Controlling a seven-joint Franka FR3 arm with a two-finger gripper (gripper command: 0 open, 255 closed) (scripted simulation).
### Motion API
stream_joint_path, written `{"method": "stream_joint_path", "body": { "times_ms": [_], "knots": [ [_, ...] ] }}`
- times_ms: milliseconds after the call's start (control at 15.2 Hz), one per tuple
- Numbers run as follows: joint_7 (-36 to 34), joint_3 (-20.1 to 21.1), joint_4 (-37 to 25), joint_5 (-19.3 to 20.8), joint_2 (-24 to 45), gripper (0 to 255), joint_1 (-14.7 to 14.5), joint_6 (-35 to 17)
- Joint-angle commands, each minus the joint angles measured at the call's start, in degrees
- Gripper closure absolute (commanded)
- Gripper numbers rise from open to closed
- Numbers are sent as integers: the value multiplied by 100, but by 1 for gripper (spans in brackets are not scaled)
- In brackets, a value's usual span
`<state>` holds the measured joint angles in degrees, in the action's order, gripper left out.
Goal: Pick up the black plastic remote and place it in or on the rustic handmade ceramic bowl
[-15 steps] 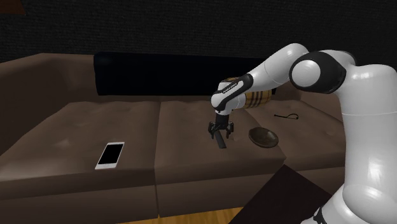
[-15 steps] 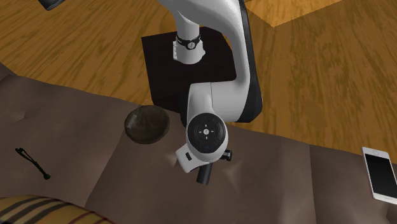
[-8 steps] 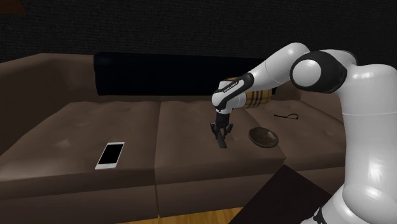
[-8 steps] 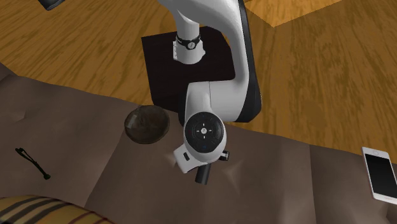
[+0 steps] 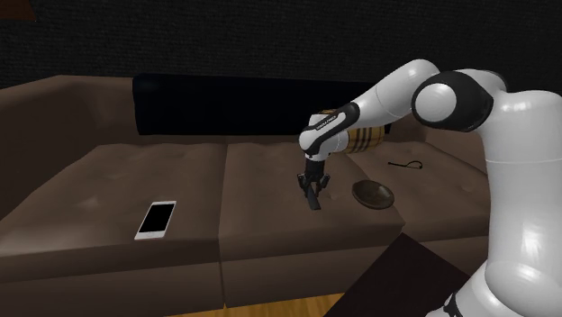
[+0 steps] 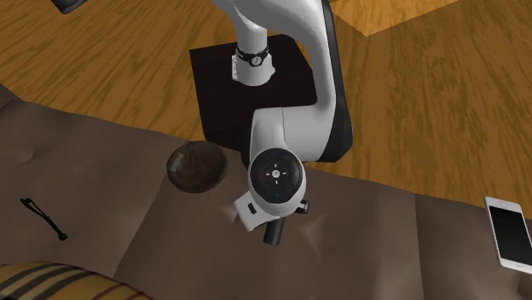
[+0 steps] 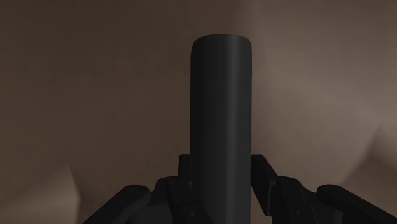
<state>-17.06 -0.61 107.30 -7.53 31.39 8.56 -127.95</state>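
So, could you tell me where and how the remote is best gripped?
Grip the remote across its narrow width, near one end, coming down from above. It is a slim straight bar with parallel long sides, which suit the jaws; the gripper is shut on it that way.

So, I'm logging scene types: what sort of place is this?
Probably a living room: a brown sofa serves as the work surface, with a phone and a striped cushion on it, and a wood floor beside it. The remote in the jaws fits too.

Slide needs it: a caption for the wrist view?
Gripper shut on the black remote, brown sofa cushion beyond.
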Motion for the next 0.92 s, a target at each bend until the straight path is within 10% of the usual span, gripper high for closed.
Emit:
{"method": "stream_joint_path", "body": {
  "times_ms": [0,858],
  "knots": [
    [-6,2,5,5,-85,255,-3,96],
    [-99,-25,-99,65,-734,255,-12,846]
  ]
}}
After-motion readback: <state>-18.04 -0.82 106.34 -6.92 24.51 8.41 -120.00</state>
